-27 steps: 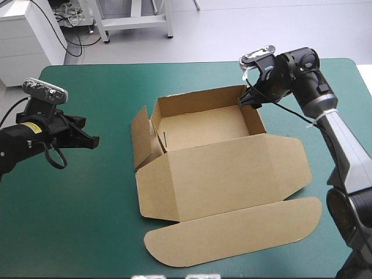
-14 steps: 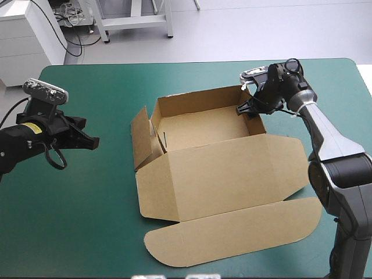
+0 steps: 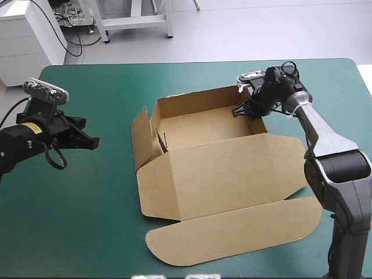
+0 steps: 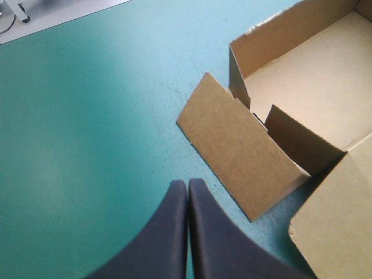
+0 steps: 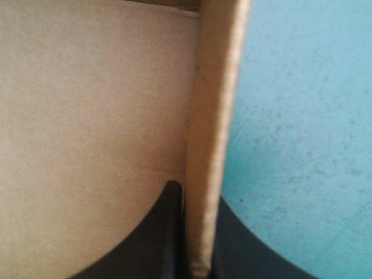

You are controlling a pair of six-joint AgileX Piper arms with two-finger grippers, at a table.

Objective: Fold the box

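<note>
The brown box stands mid-table as an open tray, its lid lying flat toward the near edge. My right gripper is shut on the middle of the tray's right wall. In the right wrist view that wall's edge runs up between the black fingers, one inside the tray and one outside; the right gripper pinches it. My left gripper hovers left of the box, shut and holding nothing. In its own view the left gripper points at the box's splayed left flap.
The lid's long rounded tuck flap lies flat near the table's front edge. The left side flap leans outward from the tray. Bare teal-green cover spreads left of the box.
My right gripper has moved slightly left and down onto the middle of the tray's right wall and shut on it. The left arm has stayed still.
</note>
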